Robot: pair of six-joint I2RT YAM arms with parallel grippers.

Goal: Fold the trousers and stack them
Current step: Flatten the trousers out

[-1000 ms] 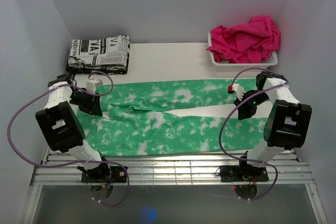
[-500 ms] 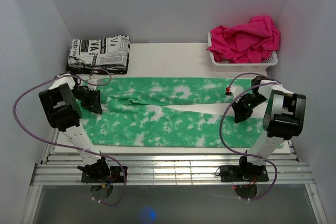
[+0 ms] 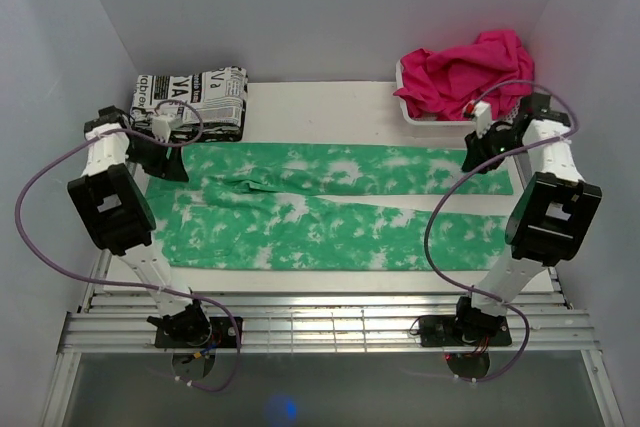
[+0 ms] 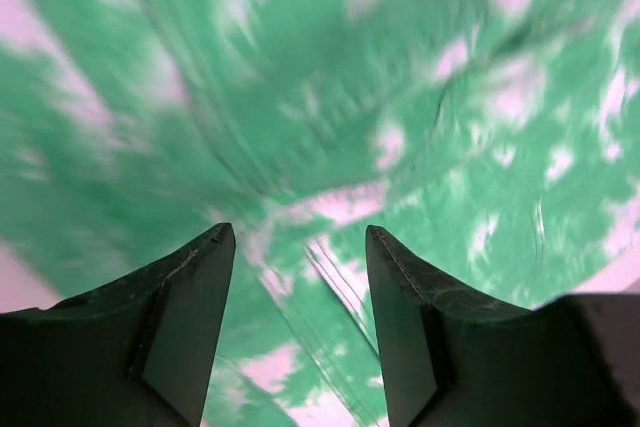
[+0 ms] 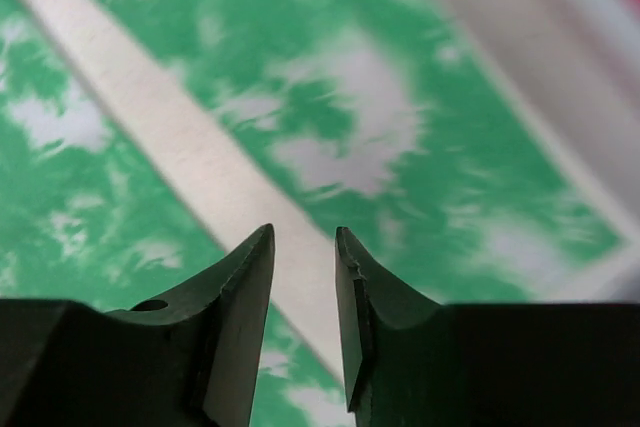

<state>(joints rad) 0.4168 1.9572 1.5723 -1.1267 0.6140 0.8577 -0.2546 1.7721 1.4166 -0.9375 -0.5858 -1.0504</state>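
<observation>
The mint green tie-dye trousers (image 3: 330,212) lie flat across the table, waist at the left and two legs running to the right with a narrow gap between them. My left gripper (image 3: 170,165) is over the waist's far corner; in the left wrist view it (image 4: 298,232) is open just above blurred green cloth (image 4: 400,77), holding nothing. My right gripper (image 3: 472,159) is over the end of the far leg; in the right wrist view it (image 5: 304,232) is narrowly open and empty above the cloth (image 5: 340,127) and a strip of bare table (image 5: 200,167).
A folded black-and-white newsprint cloth (image 3: 190,102) lies at the back left. A white basket (image 3: 470,117) holding crumpled hot-pink cloth (image 3: 465,72) stands at the back right, close behind my right gripper. Walls enclose the white table (image 3: 320,107) on three sides.
Both arms have swung from the trousers' near half to the far side. The trousers have shifted away from the near edge and lie straighter and narrower.
</observation>
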